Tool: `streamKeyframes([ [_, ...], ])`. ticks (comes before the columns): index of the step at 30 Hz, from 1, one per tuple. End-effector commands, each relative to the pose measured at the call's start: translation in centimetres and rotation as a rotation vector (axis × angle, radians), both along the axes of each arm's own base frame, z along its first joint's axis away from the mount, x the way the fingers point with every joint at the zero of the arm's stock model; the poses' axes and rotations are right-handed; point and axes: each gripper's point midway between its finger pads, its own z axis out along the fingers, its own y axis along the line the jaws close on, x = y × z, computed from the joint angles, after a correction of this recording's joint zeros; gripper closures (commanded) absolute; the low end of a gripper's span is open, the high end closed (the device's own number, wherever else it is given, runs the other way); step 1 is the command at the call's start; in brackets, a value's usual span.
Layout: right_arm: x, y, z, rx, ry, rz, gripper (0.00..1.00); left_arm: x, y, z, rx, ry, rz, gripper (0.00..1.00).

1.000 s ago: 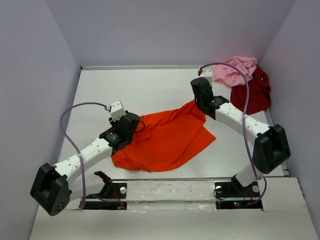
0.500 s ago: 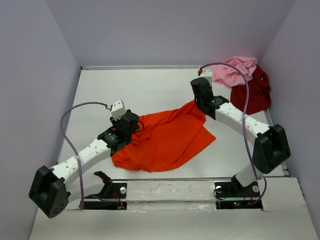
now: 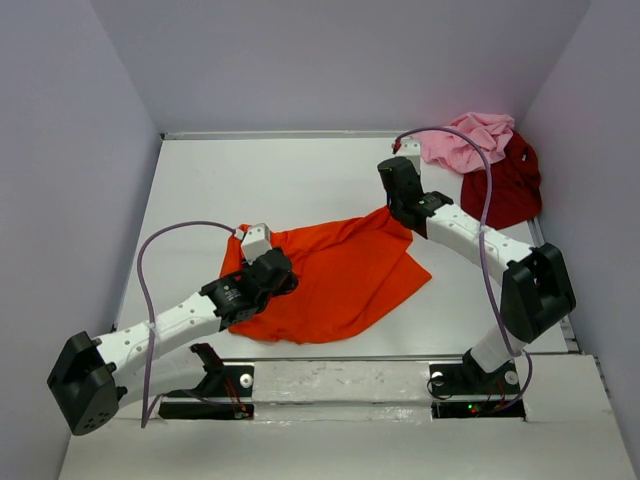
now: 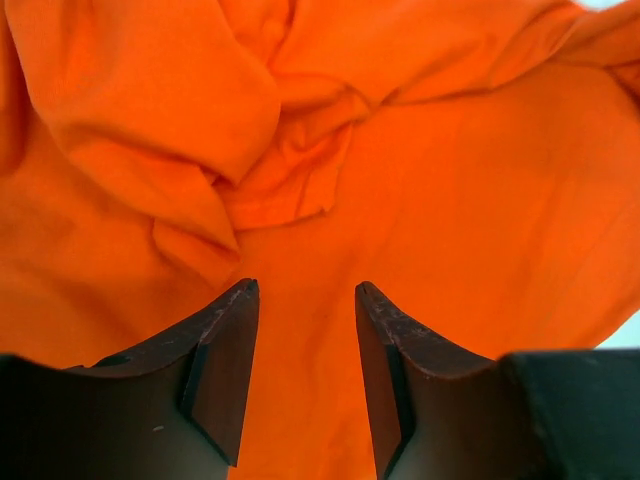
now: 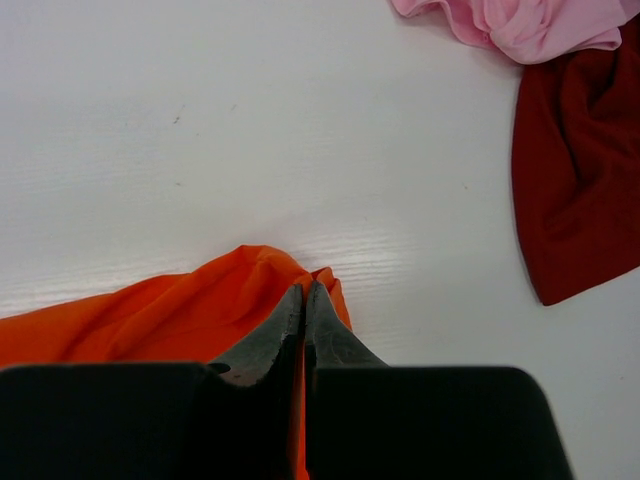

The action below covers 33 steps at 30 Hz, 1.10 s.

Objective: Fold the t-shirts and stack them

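The orange t-shirt [image 3: 340,270] lies spread and rumpled in the middle of the white table [image 3: 260,180]. My right gripper [image 5: 304,287] is shut on its far right corner [image 5: 250,275], a thin fold of orange cloth pinched between the jaws. My left gripper [image 4: 304,290] hovers open over the shirt's left part, with orange cloth [image 4: 450,200] below and nothing between its fingers. The pink t-shirt [image 3: 465,140] is bunched at the far right corner. The dark red t-shirt [image 3: 505,185] lies crumpled beside it; both show in the right wrist view as pink t-shirt [image 5: 530,20] and dark red t-shirt [image 5: 575,160].
Grey walls [image 3: 80,150] enclose the table on three sides. The arm bases [image 3: 215,385] are bolted at the near edge. A cable [image 3: 480,190] loops from the right arm over the far right area.
My left arm has swung toward the near edge and to the right over the orange shirt, leaving its left corner lying on the table. The right gripper holds its corner in place.
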Motion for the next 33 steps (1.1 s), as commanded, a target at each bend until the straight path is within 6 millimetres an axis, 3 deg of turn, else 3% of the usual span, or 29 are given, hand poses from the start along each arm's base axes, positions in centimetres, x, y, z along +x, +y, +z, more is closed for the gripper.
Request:
streamKeyframes([
  [1,0.9,0.3,2.2,0.037,-0.057,-0.012,1.0,-1.8,1.5,-1.4,0.078,0.064,0.021,0.47],
  [3,0.9,0.4,2.1,0.037,-0.055,-0.011,1.0,-2.4,1.8,-1.6,0.14,0.085,-0.003,0.48],
  [5,0.9,0.4,2.3,0.037,-0.057,-0.01,1.0,-2.3,2.4,-0.7,0.222,0.083,0.017,0.49],
  [6,0.9,0.3,2.2,0.036,-0.057,-0.013,1.0,-1.7,1.6,0.5,0.239,0.069,-0.002,0.49],
  [7,0.9,0.3,2.2,0.038,-0.056,-0.013,1.0,-2.0,2.0,0.3,0.266,0.082,-0.011,0.5],
  [11,1.0,0.4,2.0,0.04,-0.053,-0.01,1.0,0.3,0.1,4.7,0.373,0.029,-0.071,0.5],
  [15,0.9,0.4,2.3,0.046,-0.058,-0.009,1.0,1.5,1.1,5.8,0.555,0.015,-0.093,0.51],
  [24,0.7,0.2,2.6,0.047,-0.065,-0.013,1.0,1.2,-0.6,2.8,0.637,0.089,-0.297,0.52],
  [30,0.6,0.4,2.8,0.056,-0.068,-0.006,1.0,0.5,-2.1,-0.5,0.749,0.221,-0.515,0.53],
  [32,0.6,0.3,2.7,0.052,-0.066,-0.01,1.0,0.7,-2.3,-0.5,0.777,0.239,-0.532,0.5],
  [33,0.5,0.2,2.9,0.055,-0.069,-0.01,1.0,0.9,-1.8,-0.5,0.801,0.248,-0.519,0.42],
])
